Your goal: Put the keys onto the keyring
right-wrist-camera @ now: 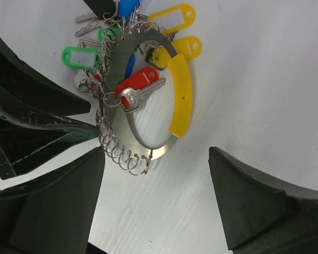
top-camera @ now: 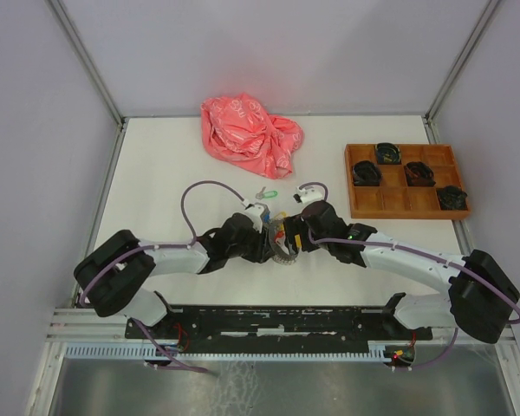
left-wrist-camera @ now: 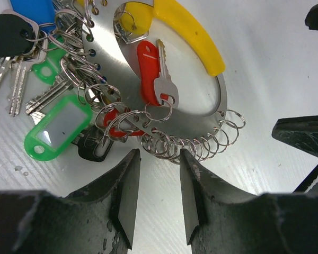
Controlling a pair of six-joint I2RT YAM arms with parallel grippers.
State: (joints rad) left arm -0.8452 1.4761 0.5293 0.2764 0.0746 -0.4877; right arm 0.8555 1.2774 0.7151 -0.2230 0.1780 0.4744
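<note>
Two arms meet over a bunch of keys at the middle of a white table (top-camera: 156,173).
The left gripper (top-camera: 262,236) and right gripper (top-camera: 300,234) flank a grey metal keyring (top-camera: 282,252). A small silver key with a green tag (top-camera: 267,193) lies just beyond. Farther back sits a crumpled pink plastic bag (top-camera: 250,134); at right, a brown wooden compartment tray (top-camera: 399,202) holds four black items.

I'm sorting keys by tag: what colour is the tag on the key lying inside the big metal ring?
The tag is red; clearest in the left wrist view.
</note>
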